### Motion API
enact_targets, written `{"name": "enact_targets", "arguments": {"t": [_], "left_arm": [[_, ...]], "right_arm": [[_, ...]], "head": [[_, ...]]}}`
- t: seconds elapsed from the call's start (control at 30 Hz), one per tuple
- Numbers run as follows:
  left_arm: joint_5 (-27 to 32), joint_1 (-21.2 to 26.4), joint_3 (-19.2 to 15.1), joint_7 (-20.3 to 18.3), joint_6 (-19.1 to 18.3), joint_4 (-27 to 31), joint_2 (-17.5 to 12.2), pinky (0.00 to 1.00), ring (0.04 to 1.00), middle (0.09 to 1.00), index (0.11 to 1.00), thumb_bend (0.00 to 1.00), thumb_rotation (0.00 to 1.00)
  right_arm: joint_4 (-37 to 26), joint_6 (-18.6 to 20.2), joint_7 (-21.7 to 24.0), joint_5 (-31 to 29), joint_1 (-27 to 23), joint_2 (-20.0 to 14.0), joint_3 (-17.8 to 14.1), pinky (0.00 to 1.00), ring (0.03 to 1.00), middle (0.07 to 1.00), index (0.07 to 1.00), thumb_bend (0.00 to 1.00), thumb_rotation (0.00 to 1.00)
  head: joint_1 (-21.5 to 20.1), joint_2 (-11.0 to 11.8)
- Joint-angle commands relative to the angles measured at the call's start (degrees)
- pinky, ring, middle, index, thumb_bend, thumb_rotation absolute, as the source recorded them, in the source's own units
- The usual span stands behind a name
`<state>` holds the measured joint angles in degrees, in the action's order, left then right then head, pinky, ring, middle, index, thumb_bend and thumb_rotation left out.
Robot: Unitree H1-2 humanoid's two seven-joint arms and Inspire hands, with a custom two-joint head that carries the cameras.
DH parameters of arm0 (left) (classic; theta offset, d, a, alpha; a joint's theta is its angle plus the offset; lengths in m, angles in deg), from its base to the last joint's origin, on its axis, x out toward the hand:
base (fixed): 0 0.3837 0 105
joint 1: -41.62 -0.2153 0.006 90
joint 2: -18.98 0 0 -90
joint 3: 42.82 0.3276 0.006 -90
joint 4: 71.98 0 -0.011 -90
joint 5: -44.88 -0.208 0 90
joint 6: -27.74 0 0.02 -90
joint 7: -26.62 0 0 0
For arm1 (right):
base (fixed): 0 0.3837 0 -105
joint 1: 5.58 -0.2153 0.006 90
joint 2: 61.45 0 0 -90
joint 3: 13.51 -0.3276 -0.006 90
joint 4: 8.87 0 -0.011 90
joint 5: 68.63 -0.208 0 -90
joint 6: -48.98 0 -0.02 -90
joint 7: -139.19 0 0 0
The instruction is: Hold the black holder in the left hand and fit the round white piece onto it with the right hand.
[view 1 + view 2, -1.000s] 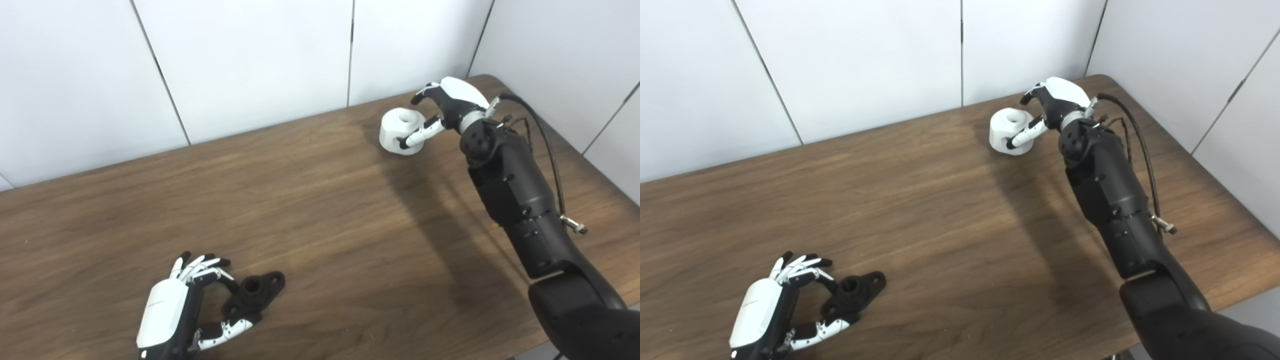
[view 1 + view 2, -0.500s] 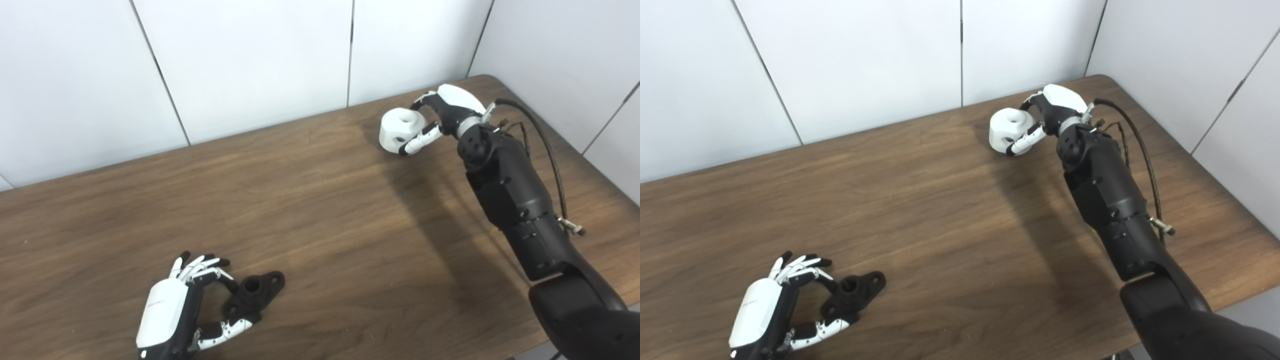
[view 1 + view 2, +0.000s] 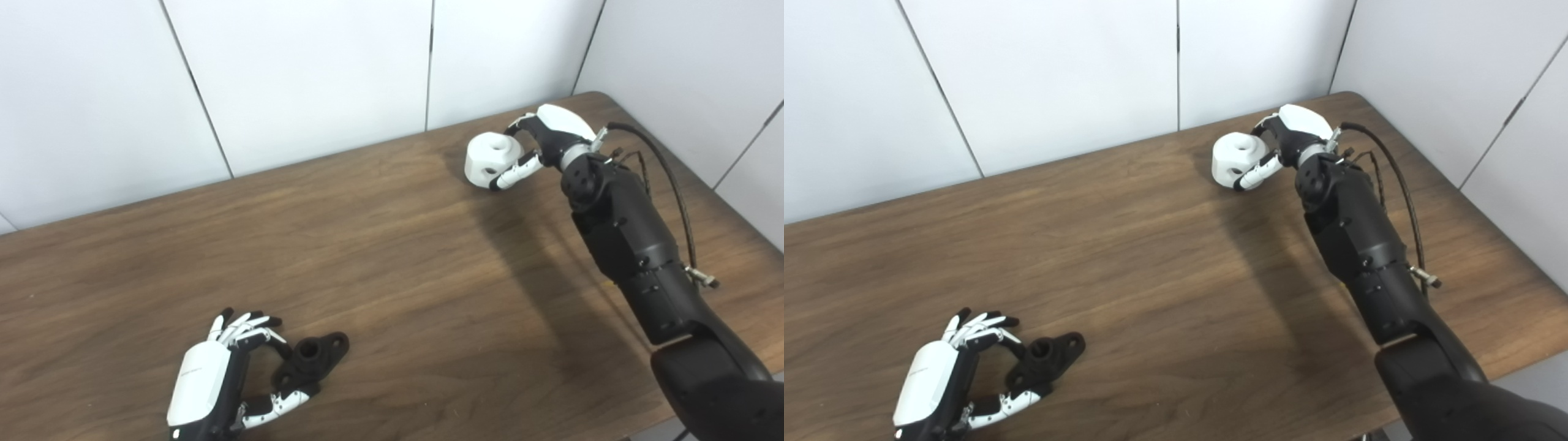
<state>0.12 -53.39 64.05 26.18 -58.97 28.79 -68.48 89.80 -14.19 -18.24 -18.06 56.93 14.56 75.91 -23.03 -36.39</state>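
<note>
The right hand (image 3: 548,138) is closed around the round white piece (image 3: 490,160) at the far right of the surface (image 3: 392,245). The left hand (image 3: 223,376), fingers partly curled, cups the black holder (image 3: 309,358) at the near left; a firm grip cannot be confirmed.

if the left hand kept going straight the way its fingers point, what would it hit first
Probably nothing on the wooden table: the left hand points up-table past the black holder at its right, toward the white wall panels. Depth is hard to judge.
</note>
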Motion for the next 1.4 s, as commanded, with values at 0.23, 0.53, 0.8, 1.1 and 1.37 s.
{"name": "enact_targets", "arguments": {"t": [0.23, 0.53, 0.8, 1.1, 1.37], "left_arm": [[-0.73, -0.12, -0.31, -0.31, -0.48, 0.72, -0.63, 1.0, 0.854, 0.773, 0.485, 0.52, 0.04], [-0.91, -0.15, -0.24, -0.34, -0.51, 0.82, -0.67, 1.0, 0.854, 0.772, 0.485, 0.52, 0.04], [-1.01, -0.22, -0.24, -0.46, -0.8, 1.03, -0.55, 1.0, 0.856, 0.773, 0.485, 0.52, 0.04], [-1.18, -0.1, -0.07, -0.22, -0.64, 0.99, -0.28, 1.0, 0.853, 0.77, 0.485, 0.52, 0.04], [-1.25, -0.03, 0.12, -0.44, -0.73, 0.97, -0.04, 1.0, 0.858, 0.774, 0.485, 0.52, 0.04]], "right_arm": [[-1.2, -0.16, -5.17, -2.29, -1.88, -1.31, -0.84, 1.0, 1.0, 0.925, 0.663, 0.8, 0.26], [-1.67, -0.72, -10.32, -6.14, -0.93, -1.57, -0.06, 1.0, 1.0, 0.837, 0.486, 0.52, 0.14], [-1.63, -0.3, -11.22, -6.83, -0.75, -2.2, 1.17, 1.0, 1.0, 0.833, 0.486, 0.52, 0.14], [-1.69, -0.89, -11.73, -7.15, -0.51, -3.01, 1.83, 1.0, 1.0, 0.831, 0.487, 0.52, 0.14], [-5.75, -0.27, -8.76, -7.16, -0.74, -4.13, 3.23, 1.0, 1.0, 0.844, 0.486, 0.52, 0.14]], "head": [[-0.07, 0.01], [0.13, -0.14], [0.16, -0.23], [0.77, 0.0], [1.95, 0.0]]}}
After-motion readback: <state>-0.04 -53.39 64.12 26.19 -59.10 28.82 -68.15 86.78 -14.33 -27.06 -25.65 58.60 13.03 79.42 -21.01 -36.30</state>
